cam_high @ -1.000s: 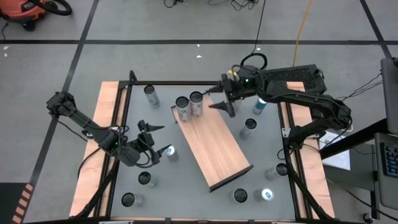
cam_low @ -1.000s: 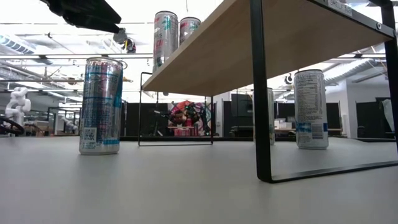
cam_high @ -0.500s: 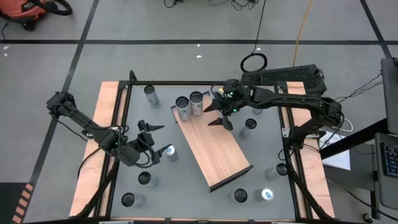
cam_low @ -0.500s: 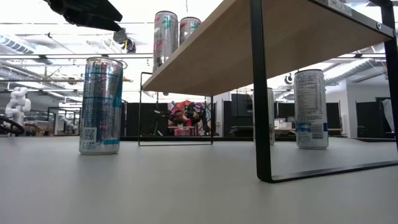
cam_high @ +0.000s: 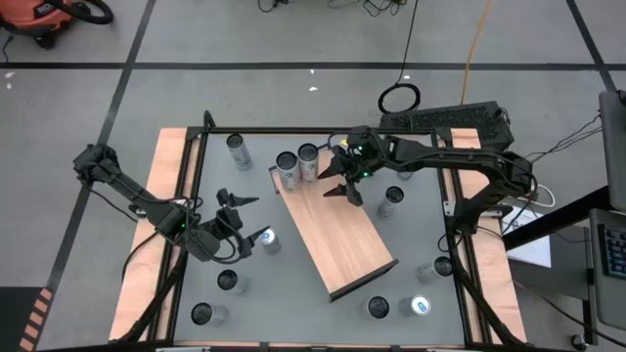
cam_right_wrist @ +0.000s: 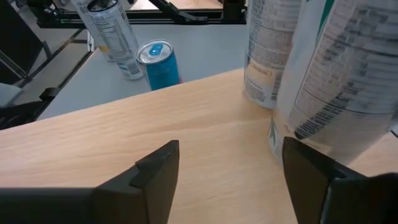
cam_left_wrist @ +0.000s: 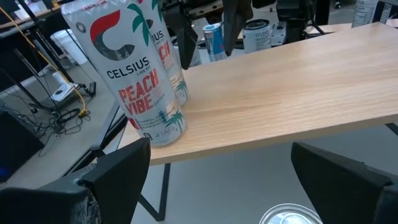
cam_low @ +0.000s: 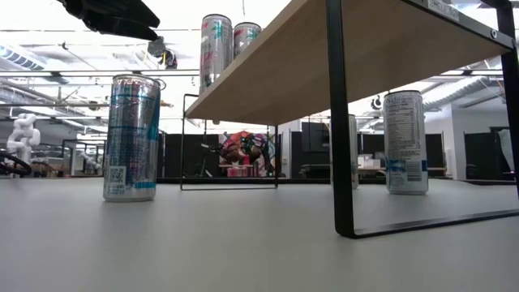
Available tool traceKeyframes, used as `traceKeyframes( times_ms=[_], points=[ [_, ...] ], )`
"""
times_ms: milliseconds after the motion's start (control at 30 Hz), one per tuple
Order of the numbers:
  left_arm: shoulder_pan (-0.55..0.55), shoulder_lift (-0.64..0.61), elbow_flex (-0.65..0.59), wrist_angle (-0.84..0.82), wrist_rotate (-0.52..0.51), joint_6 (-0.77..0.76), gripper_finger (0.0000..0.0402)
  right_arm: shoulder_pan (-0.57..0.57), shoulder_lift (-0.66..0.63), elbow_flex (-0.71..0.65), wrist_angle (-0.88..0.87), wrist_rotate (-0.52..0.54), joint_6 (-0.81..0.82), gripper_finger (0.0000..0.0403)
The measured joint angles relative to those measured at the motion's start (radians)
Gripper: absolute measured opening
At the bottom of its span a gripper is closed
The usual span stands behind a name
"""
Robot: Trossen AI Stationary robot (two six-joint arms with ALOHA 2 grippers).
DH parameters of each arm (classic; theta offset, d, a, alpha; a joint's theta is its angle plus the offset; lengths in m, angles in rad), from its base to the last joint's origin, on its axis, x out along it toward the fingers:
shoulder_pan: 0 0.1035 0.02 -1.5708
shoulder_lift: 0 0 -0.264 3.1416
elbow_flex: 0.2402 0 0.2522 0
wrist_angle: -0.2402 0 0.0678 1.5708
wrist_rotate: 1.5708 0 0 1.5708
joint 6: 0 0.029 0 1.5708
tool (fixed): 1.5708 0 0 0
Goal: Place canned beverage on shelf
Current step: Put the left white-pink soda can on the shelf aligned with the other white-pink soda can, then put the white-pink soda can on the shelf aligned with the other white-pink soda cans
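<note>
Right tool point(cam_high: 337, 180) moved over shelf point(cam_high: 342, 235); two cans point(cam_high: 297, 166) stand there.

Light-brown wood-grain shelf point(cam_high: 337, 230); white-and-red cans point(cam_left_wrist: 140, 78)

The light is bright and even from above, and shadows on the grey matte tabletop point(cam_high: 411, 244) are soft and short. In the low view, ceiling lamps behind glare strongly. In the right wrist view, the nearest white printed can point(cam_right_wrist: 342, 81) is blurred.
</note>
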Motion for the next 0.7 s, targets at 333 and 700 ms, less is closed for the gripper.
traceKeyframes(
  times_ms=[333,700],
  points=[
    [0.0,0.0,0.0,0.0,0.0,-0.008,0.0388,0.045,-0.021,0.0,-0.02,0.003,0.062,0.0215],
    [0.0,0.03,0.001,0.061,-0.002,0.016,0.0388,0.308,-0.238,0.0,-0.241,0.294,0.175,0.0215]
  ],
)
